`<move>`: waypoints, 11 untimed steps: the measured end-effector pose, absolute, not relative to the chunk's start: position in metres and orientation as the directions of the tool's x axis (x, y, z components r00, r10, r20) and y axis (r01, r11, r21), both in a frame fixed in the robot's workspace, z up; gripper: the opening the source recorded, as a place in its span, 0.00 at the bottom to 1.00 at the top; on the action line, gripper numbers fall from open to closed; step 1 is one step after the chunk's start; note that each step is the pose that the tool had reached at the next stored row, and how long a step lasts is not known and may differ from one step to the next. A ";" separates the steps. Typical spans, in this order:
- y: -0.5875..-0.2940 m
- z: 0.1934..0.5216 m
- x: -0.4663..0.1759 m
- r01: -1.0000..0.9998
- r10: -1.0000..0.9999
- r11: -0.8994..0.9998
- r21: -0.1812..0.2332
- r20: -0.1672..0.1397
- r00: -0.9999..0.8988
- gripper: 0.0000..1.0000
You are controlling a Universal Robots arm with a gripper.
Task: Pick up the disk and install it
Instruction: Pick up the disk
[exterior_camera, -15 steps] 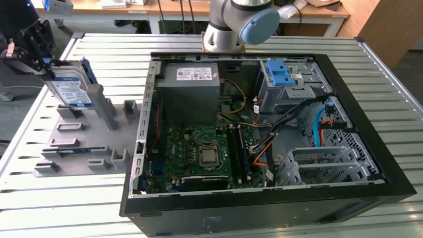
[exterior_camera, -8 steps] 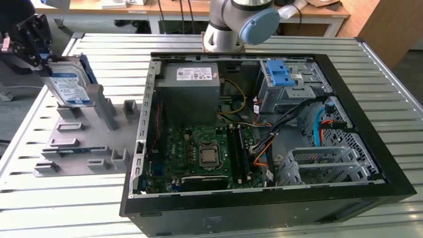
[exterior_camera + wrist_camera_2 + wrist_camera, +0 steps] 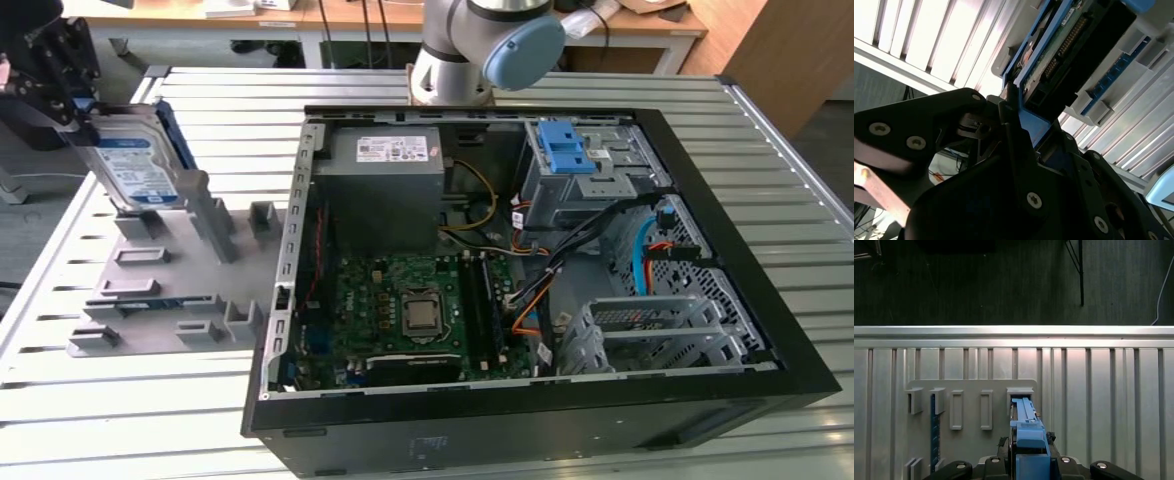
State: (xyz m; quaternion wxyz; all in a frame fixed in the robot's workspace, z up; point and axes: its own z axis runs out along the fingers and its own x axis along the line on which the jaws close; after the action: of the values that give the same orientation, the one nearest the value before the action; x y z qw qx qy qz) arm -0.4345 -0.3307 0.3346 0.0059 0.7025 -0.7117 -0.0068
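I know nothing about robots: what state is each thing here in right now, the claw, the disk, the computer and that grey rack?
gripper: shut on the disk's top edge.
disk: held upright, lower edge at the grey holder, not yet in the computer.
computer case: lying on its side, open, insides exposed.
grey holder: flat on the table, beside the case.
processor: uncovered on the board.

Silver-grey arm (image 3: 447, 60) with pale-blue joint cap (image 3: 523, 52), black pincer (image 3: 1026, 117) studded with silver screws (image 3: 1034, 200).
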 end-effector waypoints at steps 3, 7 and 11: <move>-0.331 0.339 -0.434 -1.000 -1.000 0.013 0.018 -0.001 -0.013 0.36; -0.331 0.342 -0.435 -1.000 -1.000 0.013 0.018 -0.001 -0.013 0.36; -0.331 0.342 -0.434 -1.000 -1.000 0.013 0.018 0.000 -0.013 0.36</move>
State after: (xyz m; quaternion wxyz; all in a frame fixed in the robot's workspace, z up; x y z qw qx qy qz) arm -0.4345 -0.3307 0.3420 0.0061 0.7025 -0.7116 -0.0065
